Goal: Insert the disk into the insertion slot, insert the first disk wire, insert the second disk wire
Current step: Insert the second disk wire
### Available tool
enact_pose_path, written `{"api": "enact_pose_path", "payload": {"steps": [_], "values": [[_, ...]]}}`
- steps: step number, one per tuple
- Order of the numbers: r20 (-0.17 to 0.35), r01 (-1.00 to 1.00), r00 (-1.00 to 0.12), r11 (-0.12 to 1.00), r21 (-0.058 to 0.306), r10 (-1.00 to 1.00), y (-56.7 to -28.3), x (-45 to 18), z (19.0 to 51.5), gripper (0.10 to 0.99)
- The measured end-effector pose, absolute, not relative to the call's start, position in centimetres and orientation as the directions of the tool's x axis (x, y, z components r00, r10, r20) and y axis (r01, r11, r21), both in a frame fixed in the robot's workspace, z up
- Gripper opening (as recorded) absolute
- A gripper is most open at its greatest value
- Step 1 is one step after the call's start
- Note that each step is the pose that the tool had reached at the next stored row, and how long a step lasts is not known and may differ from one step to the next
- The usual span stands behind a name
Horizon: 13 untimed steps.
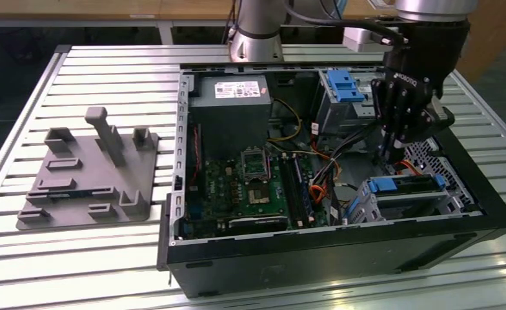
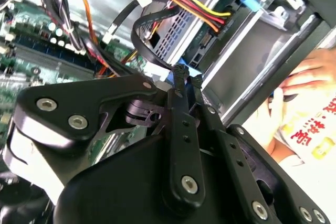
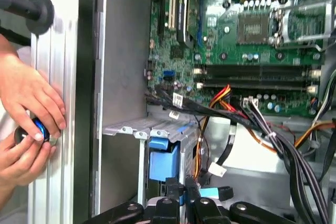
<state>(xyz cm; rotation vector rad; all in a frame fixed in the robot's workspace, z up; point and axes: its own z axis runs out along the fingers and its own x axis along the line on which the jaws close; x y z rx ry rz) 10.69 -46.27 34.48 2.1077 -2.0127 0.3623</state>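
Observation:
The disk (image 1: pixel 410 186), silver in a bright blue caddy, sits inside the insertion slot (image 1: pixel 408 208), a grey metal cage at the case's near corner on the exterior view's right. A red, yellow and black wire (image 2: pixel 202 8) is plugged into the disk's end (image 2: pixel 173 32). My black gripper (image 1: pixel 389 152) reaches down into the case just beside the cage. Its fingertips (image 2: pixel 181 72) are pressed close together on the blue-ended connector of a flat black wire (image 2: pixel 144 43). In the first wrist view the gripper (image 3: pixel 182 188) hangs beside the blue caddy (image 3: pixel 163 161) and cage (image 3: pixel 142 127).
A taller grey cage with a blue latch (image 1: pixel 343 87) stands behind the gripper. Loose cable bundles (image 3: pixel 283 145) cross above the green motherboard (image 1: pixel 253 187). A person's hands (image 3: pixel 26 108) hold a small object beside the case. A grey fixture plate (image 1: pixel 90 174) lies at the exterior view's left.

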Motion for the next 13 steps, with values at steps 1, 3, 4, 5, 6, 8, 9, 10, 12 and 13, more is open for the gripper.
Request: {"api": "enact_pose_path", "payload": {"steps": [1,3,4,5,6,8,9,10,12,13], "values": [[0.314,-0.999,0.046,-0.05,-0.004,-0.948,-46.3,10.9,34.5,0.192],[0.312,-0.998,0.056,-0.05,0.029,-0.948,-46.3,11.4,34.5,0.192],[0.311,-0.998,0.06,-0.05,0.042,-0.948,-46.3,11.7,34.5,0.192],[0.31,-0.997,0.063,-0.05,0.052,-0.949,-46.3,12.0,34.5,0.192],[0.31,-0.997,0.065,-0.05,0.058,-0.949,-46.3,12.4,34.5,0.192],[0.309,-0.997,0.065,-0.05,0.059,-0.949,-46.3,13.1,34.5,0.192],[0.307,-0.997,0.066,-0.05,0.059,-0.949,-46.3,13.3,34.5,0.192],[0.306,-0.997,0.065,-0.05,0.058,-0.95,-46.4,13.4,34.5,0.192],[0.306,-0.998,0.062,-0.05,0.048,-0.95,-46.4,13.4,34.5,0.192],[0.306,-0.998,0.06,-0.05,0.041,-0.95,-46.4,13.4,34.5,0.192]]}}
